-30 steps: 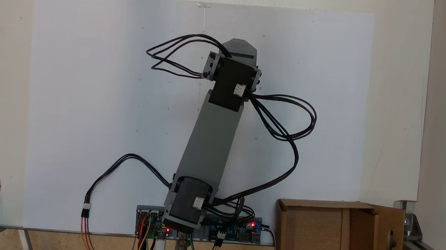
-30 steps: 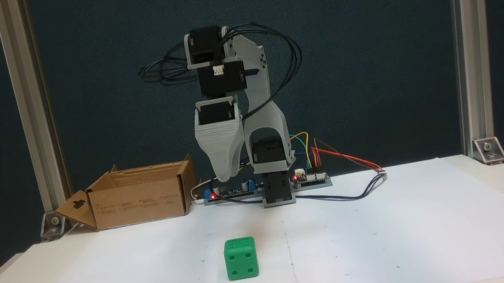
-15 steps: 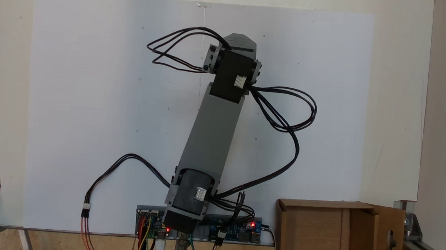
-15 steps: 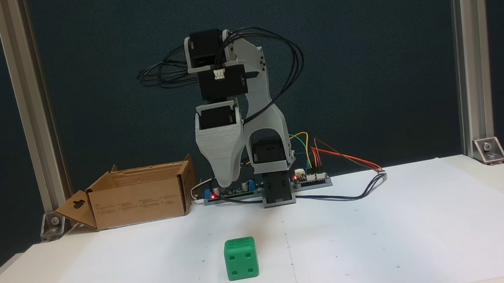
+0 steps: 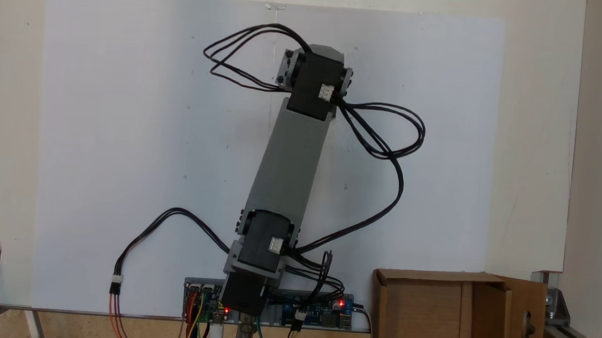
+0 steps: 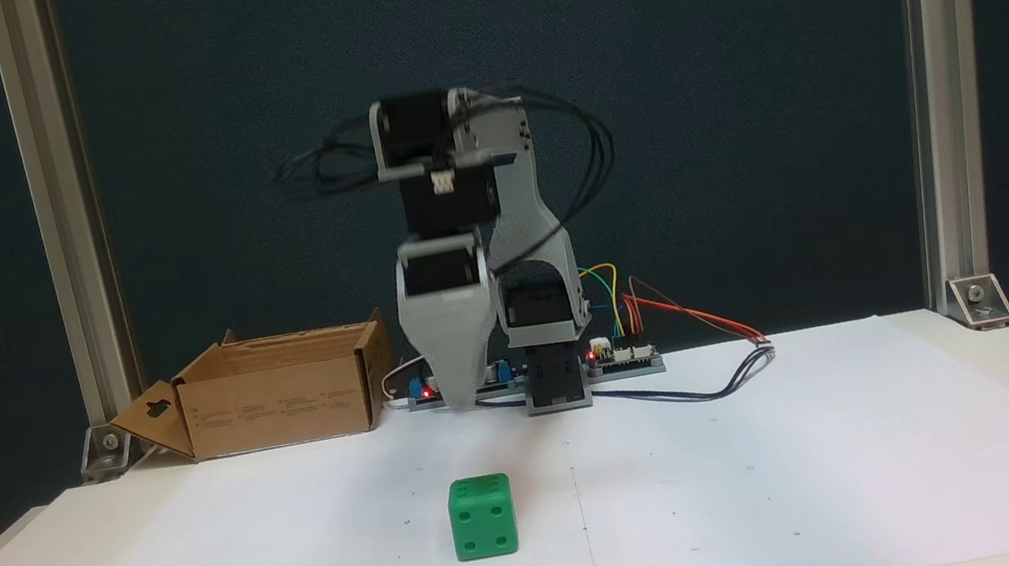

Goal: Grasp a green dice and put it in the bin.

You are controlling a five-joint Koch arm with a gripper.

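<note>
The green dice [image 6: 482, 517] rests on the white paper near the table's front, a little left of centre in a fixed view, with a four-pip face toward the camera. My gripper [image 6: 461, 401] hangs point-down behind and above it, well short of the dice and touching nothing. I see a single grey tapered jaw, so its opening cannot be judged. The bin, a brown cardboard box [image 6: 280, 399], stands at the back left in that view. From above, the bin [image 5: 431, 277] sits at the lower right, with its keyhole flap folded out.
The arm's base and circuit boards [image 6: 623, 360] with loose coloured wires sit at the back centre. Black cables [image 5: 387, 154] loop out beside the arm. Aluminium frame posts [image 6: 939, 83] stand at both back corners. White paper [image 6: 799, 479] covers the table.
The arm has stretched further forward over the paper. The gripper has dropped lower toward the table. The dice and the box have not moved.
</note>
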